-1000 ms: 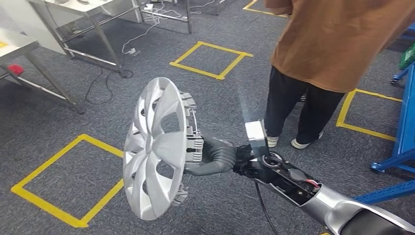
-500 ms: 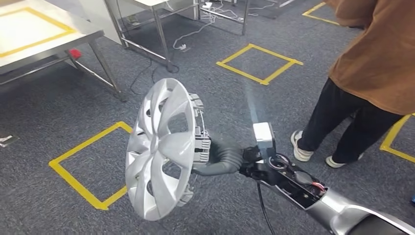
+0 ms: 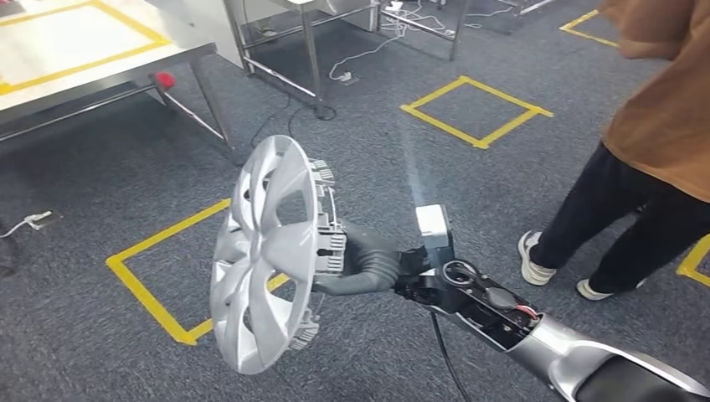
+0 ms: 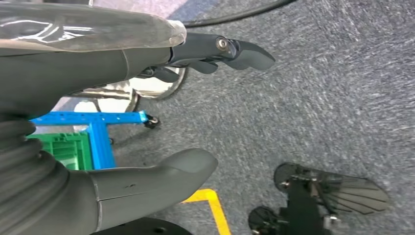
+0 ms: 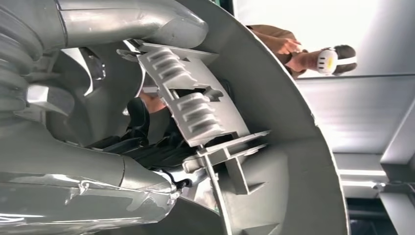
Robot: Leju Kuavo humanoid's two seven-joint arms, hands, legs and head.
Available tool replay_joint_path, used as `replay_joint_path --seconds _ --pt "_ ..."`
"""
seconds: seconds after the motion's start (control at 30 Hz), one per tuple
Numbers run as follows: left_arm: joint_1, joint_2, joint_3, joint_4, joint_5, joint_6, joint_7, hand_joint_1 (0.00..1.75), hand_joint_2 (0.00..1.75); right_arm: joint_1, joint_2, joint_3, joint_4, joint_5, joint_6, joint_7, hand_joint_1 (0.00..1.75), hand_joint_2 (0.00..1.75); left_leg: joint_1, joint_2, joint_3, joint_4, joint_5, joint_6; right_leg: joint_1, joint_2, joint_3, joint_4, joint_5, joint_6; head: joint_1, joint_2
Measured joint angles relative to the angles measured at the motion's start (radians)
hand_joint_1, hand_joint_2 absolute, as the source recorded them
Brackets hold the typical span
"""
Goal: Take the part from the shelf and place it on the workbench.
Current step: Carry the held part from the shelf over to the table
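- Fingers of the right hand (image 3: 368, 266) clamp the rim of the hubcap (image 3: 266, 255) from behind; the wrist view has the thumb over the rear ribbing and darker fingers inside the rim.
- Hubcap stands nearly on edge in the air, face turned toward the robot's left, above the carpet (image 3: 84, 335) and a yellow floor square (image 3: 159, 276). It touches nothing but the hand.
- Left hand (image 4: 147, 112) hangs low over the carpet, fingers apart, holding nothing.
- Workbench (image 3: 75, 50) lies ahead and to the left, well apart from the hubcap; placing is not yet done.
- Person (image 3: 645, 159) stands near on the right, beside the arm.
- Risk 1: the grip sits on 1 edge only, so the wide disc could pivot or slip out during walking, judged from the lopsided hold.
- Risk 2: the hubcap's far edge could strike the bench frame on approach if the arm is not raised.
- Risk 3: cables (image 3: 352, 59) lie on the floor by the bench legs; a foot could catch them.
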State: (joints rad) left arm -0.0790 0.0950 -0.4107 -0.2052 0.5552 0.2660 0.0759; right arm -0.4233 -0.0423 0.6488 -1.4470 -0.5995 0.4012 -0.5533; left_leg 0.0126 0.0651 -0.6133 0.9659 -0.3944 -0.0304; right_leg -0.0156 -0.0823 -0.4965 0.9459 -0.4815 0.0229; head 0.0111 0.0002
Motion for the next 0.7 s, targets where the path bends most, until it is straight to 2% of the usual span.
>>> replay_joint_path --seconds 0.07,0.1,0.13,0.17,0.2,0.23,0.27,0.3,0.33,0.37,0.43,0.47,0.5,0.57,0.6,0.63,0.7 --pt "0.002 0.001 -0.002 0.000 -0.001 -0.001 -0.002 0.00 1.75 0.002 0.000 -0.009 -0.010 0.000 -0.003 0.000 1.75 1.75 -0.002 -0.017 0.001 -0.001 -0.005 0.017 0.001 -0.014 0.007 -0.001 -0.007 0.010 0.010 0.000" --pt "0.004 0.001 -0.003 0.000 -0.002 -0.002 -0.004 0.00 1.75 0.004 -0.001 -0.013 -0.016 0.000 -0.005 0.000 1.75 1.75 -0.002 -0.026 0.003 -0.001 -0.007 0.024 -0.001 -0.007 0.007 0.006 -0.017 0.015 0.015 0.000" --pt "0.005 0.001 -0.005 0.000 -0.002 -0.003 -0.005 0.00 1.75 0.006 -0.003 -0.018 -0.023 0.000 -0.007 0.001 1.75 1.75 -0.001 -0.035 0.005 -0.003 -0.007 0.031 -0.004 0.009 -0.002 0.030 -0.037 0.019 0.018 0.000" --pt "0.004 0.002 -0.008 0.000 -0.003 -0.004 -0.006 0.00 1.75 0.009 -0.004 -0.022 -0.028 0.000 -0.009 0.001 1.75 1.75 0.000 -0.044 0.007 -0.004 -0.008 0.037 -0.005 0.031 -0.021 0.076 -0.064 0.021 0.023 0.000" --pt "0.003 0.002 -0.010 0.000 -0.003 -0.005 -0.006 0.00 1.75 0.014 -0.008 -0.027 -0.033 0.000 -0.010 0.001 1.75 1.75 -0.001 -0.054 0.008 -0.004 -0.009 0.042 -0.004 0.054 -0.052 0.143 -0.097 0.021 0.028 0.000" --pt "0.002 0.002 -0.013 0.000 -0.004 -0.006 -0.007 0.00 1.75 0.020 -0.011 -0.031 -0.037 0.000 -0.012 0.001 1.75 1.75 -0.002 -0.065 0.009 -0.004 -0.009 0.046 -0.003 0.067 -0.088 0.217 -0.126 0.020 0.034 0.000" --pt "0.001 0.002 -0.015 0.000 -0.004 -0.007 -0.007 0.00 1.75 0.027 -0.015 -0.036 -0.039 0.000 -0.013 0.001 1.75 1.75 -0.004 -0.079 0.010 -0.004 -0.010 0.048 -0.001 0.072 -0.120 0.276 -0.142 0.018 0.039 0.000" --pt "0.001 0.002 -0.017 0.000 -0.004 -0.008 -0.007 0.00 1.75 0.033 -0.019 -0.039 -0.041 0.000 -0.014 0.002 1.75 1.75 -0.007 -0.092 0.012 -0.004 -0.011 0.049 0.000 0.075 -0.138 0.305 -0.140 0.015 0.042 0.000" --pt "0.002 0.002 -0.019 0.000 -0.004 -0.009 -0.007 0.00 1.75 0.037 -0.022 -0.042 -0.043 0.000 -0.014 0.002 1.75 1.75 -0.008 -0.106 0.015 -0.004 -0.011 0.050 0.001 0.078 -0.139 0.294 -0.118 0.010 0.045 0.000" --pt "0.003 0.002 -0.021 0.000 -0.004 -0.009 -0.007 0.00 1.75 0.040 -0.024 -0.044 -0.046 0.000 -0.014 0.002 1.75 1.75 -0.010 -0.120 0.018 -0.003 -0.012 0.050 0.003 0.084 -0.123 0.246 -0.079 0.004 0.047 0.000" --pt "0.002 0.001 -0.023 0.000 -0.004 -0.010 -0.008 0.00 1.75 0.041 -0.028 -0.048 -0.053 0.000 -0.014 0.003 1.75 1.75 -0.011 -0.145 0.020 -0.002 -0.013 0.049 0.005 0.119 -0.075 0.116 -0.004 -0.010 0.048 0.000" --pt "0.001 0.000 -0.024 0.000 -0.004 -0.010 -0.009 0.00 1.75 0.041 -0.030 -0.050 -0.056 0.000 -0.016 0.003 1.75 1.75 -0.011 -0.156 0.018 -0.001 -0.012 0.046 0.005 0.136 -0.056 0.066 0.013 -0.015 0.048 0.000" --pt "0.001 0.000 -0.024 0.000 -0.004 -0.012 -0.009 0.00 1.75 0.041 -0.031 -0.053 -0.059 0.000 -0.017 0.003 1.75 1.75 -0.010 -0.167 0.014 0.000 -0.010 0.042 0.006 0.147 -0.042 0.038 0.017 -0.017 0.047 0.000" --pt "0.005 0.001 -0.025 0.000 -0.004 -0.013 -0.010 0.00 1.75 0.041 -0.032 -0.058 -0.065 0.000 -0.020 0.003 1.75 1.75 -0.009 -0.186 0.006 -0.002 -0.004 0.031 0.004 0.138 -0.029 0.019 0.012 -0.019 0.047 0.000" --pt "0.008 0.001 -0.025 0.000 -0.004 -0.014 -0.010 0.00 1.75 0.040 -0.032 -0.060 -0.068 0.000 -0.021 0.003 1.75 1.75 -0.009 -0.181 0.004 0.000 -0.004 0.025 0.002 0.128 -0.024 0.013 0.015 -0.021 0.045 0.000" --pt "0.010 0.002 -0.025 0.000 -0.004 -0.014 -0.010 0.00 1.75 0.040 -0.032 -0.061 -0.070 0.000 -0.021 0.003 1.75 1.75 -0.012 -0.164 -0.003 0.014 -0.014 0.018 -0.001 0.118 -0.021 0.007 0.018 -0.025 0.040 0.000" --pt "0.006 0.002 -0.026 0.000 -0.003 -0.015 -0.010 0.00 1.75 0.040 -0.032 -0.063 -0.073 0.000 -0.021 0.004 1.75 1.75 -0.011 -0.111 -0.045 0.102 -0.064 0.008 -0.002 0.094 -0.016 -0.001 0.023 -0.030 0.023 0.000"
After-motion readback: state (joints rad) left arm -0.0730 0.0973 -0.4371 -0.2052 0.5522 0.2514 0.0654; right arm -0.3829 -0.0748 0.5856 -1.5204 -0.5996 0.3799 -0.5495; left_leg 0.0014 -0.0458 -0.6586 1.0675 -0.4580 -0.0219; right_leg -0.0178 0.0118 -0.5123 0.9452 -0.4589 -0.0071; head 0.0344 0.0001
